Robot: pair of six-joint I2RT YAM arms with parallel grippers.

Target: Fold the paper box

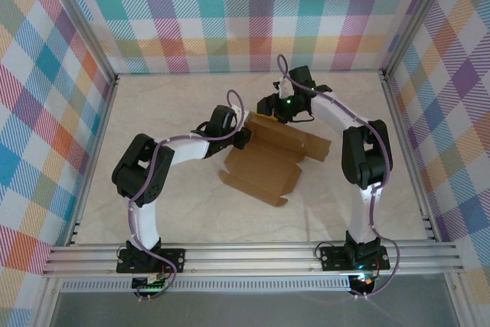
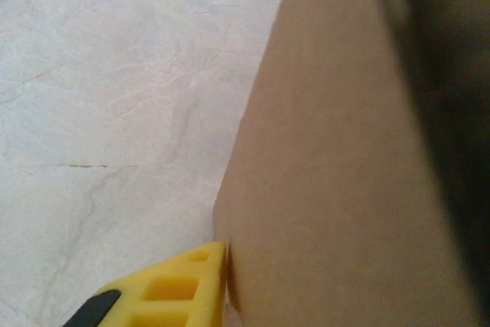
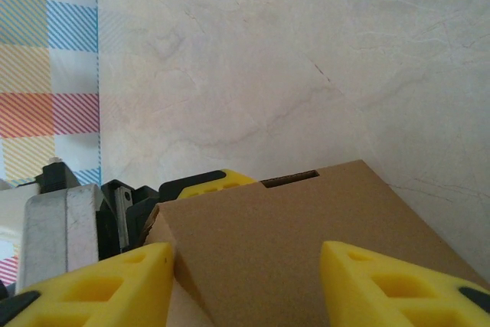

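The paper box [image 1: 264, 170], plain brown cardboard, lies half folded mid-table with its far panels raised. My left gripper [image 1: 245, 137] is at the raised panel's left end. In the left wrist view one yellow finger [image 2: 172, 289] lies against the paper box [image 2: 344, 174]; the other finger is hidden behind it. My right gripper [image 1: 277, 112] is at the far end. Its jaws [image 3: 245, 266] stand open in front of a slanted panel of the paper box [image 3: 291, 243]. Behind that panel, the left gripper's yellow finger [image 3: 207, 181] shows.
The pale marbled table [image 1: 168, 112] is fenced by plaid walls [image 1: 253, 13] at the back and sides. An aluminium rail [image 1: 253, 258] with both arm bases runs along the near edge. Bare tabletop surrounds the cardboard.
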